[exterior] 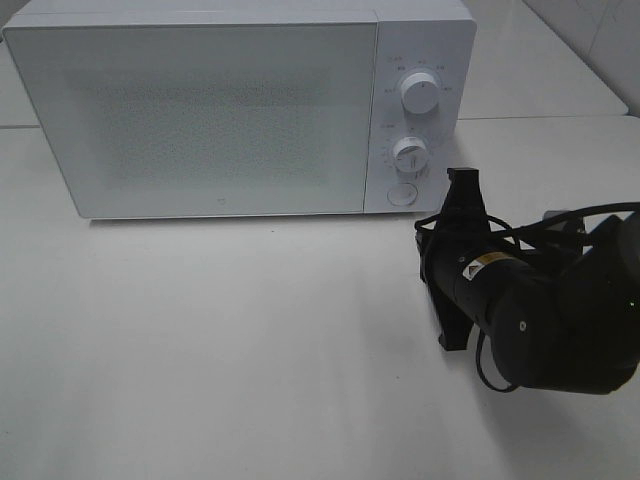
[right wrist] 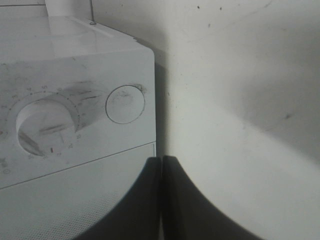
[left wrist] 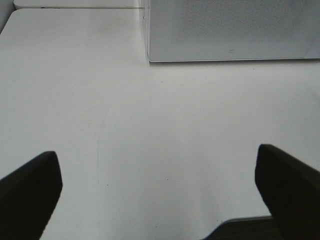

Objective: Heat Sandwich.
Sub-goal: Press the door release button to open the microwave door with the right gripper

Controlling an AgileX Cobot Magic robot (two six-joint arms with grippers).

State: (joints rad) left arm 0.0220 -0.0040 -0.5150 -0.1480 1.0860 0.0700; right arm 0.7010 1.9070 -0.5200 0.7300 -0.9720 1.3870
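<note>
The sandwich is out of view in every frame. The white microwave (exterior: pixel 200 110) stands at the back of the table with its door closed. My right gripper (exterior: pixel 463 178) is shut with nothing between its fingers, and points at the microwave's lower right corner beside the round button (exterior: pixel 401 194). In the right wrist view the two dark fingers (right wrist: pixel 145 200) are pressed together close to that button (right wrist: pixel 125 104) and a dial (right wrist: pixel 45 125). My left gripper (left wrist: pixel 159 167) is open over bare table, its fingertips (left wrist: pixel 30 187) wide apart, facing the microwave (left wrist: pixel 230 30).
Two white dials (exterior: pixel 418 93) (exterior: pixel 409 153) sit on the control panel above the button. The right arm's black body (exterior: pixel 540 310) and cables lie over the table's right side. The white table (exterior: pixel 220 350) stretches in front of the microwave.
</note>
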